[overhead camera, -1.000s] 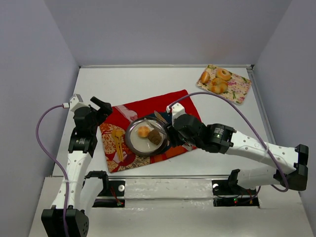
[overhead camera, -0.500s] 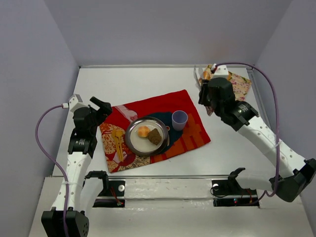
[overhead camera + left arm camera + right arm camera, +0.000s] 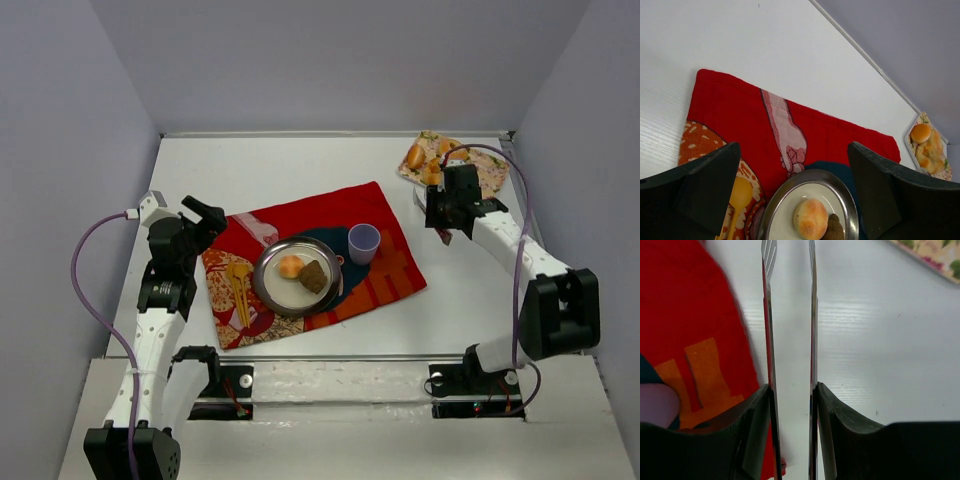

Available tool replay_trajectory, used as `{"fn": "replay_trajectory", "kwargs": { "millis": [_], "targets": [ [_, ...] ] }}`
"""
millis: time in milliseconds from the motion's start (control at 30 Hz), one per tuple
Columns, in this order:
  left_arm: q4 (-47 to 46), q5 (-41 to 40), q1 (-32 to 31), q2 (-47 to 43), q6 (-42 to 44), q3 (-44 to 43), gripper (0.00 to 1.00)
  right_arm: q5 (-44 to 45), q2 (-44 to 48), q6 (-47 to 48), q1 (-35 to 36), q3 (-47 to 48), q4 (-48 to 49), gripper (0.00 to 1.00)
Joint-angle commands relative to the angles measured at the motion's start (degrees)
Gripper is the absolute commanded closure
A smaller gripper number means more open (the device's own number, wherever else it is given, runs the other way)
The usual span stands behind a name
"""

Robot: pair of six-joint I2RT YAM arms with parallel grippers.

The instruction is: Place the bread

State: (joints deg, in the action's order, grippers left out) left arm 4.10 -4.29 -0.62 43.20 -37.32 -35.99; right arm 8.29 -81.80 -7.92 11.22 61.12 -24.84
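Note:
A metal plate (image 3: 262,284) on the red placemat (image 3: 385,270) holds a round golden bread roll (image 3: 290,266) and a dark brown piece (image 3: 314,276). More bread (image 3: 416,156) lies on the floral tray (image 3: 488,180) at the back right. My right gripper (image 3: 438,212) is just in front of that tray, shut on metal tongs (image 3: 769,315) whose two blades are apart and empty. My left gripper (image 3: 205,215) is open and empty over the mat's left end. The left wrist view shows the roll (image 3: 810,219) and the plate (image 3: 790,186) between its fingers.
A purple cup (image 3: 363,243) stands on the mat to the right of the plate. A yellow spoon (image 3: 240,290) lies on the mat to the left of the plate. Grey walls close in the table on three sides.
My right arm has swung from the plate to the back right, near the floral tray, uncovering the purple cup. The left arm has not moved.

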Motion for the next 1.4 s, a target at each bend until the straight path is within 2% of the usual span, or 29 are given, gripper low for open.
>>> {"fn": "replay_trajectory", "kwargs": {
  "millis": [0, 133, 200, 233, 267, 400, 600, 767, 933, 1133, 1267, 1367],
  "targets": [
    [-2.08, 0.34, 0.10, -1.36, 0.76, 0.83, 0.01, -7.77, -3.53, 2.83, -3.57, -0.57, 5.42, 0.54],
    [-2.34, 0.60, 0.10, -1.28, 0.85, 0.83, 0.01, -7.77, -6.79, 2.83, -4.10, -1.62, 5.33, 0.54],
    [-2.34, 0.52, 0.10, -1.10, 0.85, 0.83, 0.01, -7.86, -6.97, 2.56, -4.10, -2.76, 5.33, 0.49],
    [-2.34, 0.52, 0.10, -1.10, 0.76, 0.83, 0.01, -7.86, -6.88, 2.39, -4.10, -3.11, 5.33, 0.44],
    [-2.34, 0.60, 0.10, -1.10, 0.85, 0.83, 0.01, -7.86, -6.62, 2.13, -4.10, -3.55, 5.33, 0.32],
    [-2.43, 0.60, 0.18, -1.01, 0.76, 0.83, 0.01, -6.98, -4.08, 0.99, -4.10, -5.57, 5.33, 0.00],
    [-2.34, 0.69, 0.10, -0.84, 0.85, 0.83, 0.01, -5.92, 1.47, -0.25, -4.10, -6.37, 4.63, 0.00],
    [-2.25, 0.08, 0.10, -0.75, 0.85, 0.83, 0.01, -7.07, 11.56, -1.04, -4.10, -6.54, 3.40, 0.00],
    [-1.90, -0.19, 0.10, 0.39, 1.02, 0.48, 0.01, -4.43, 21.93, -7.10, -4.10, -8.56, 3.66, 0.00],
    [-1.55, -0.71, 0.10, 0.48, 0.85, 0.30, 0.01, 3.38, 36.61, -18.17, -4.10, -16.20, 7.25, 0.00],
    [-1.29, -1.42, 0.18, 0.31, 0.76, 0.22, 0.01, 3.13, 44.87, -18.44, -4.10, -20.16, 10.24, 0.00],
    [-0.06, -5.01, 0.18, 0.74, 0.76, -0.66, 0.01, 3.48, 51.72, -17.13, -4.10, -23.84, 13.06, 0.00]
  ]
}}
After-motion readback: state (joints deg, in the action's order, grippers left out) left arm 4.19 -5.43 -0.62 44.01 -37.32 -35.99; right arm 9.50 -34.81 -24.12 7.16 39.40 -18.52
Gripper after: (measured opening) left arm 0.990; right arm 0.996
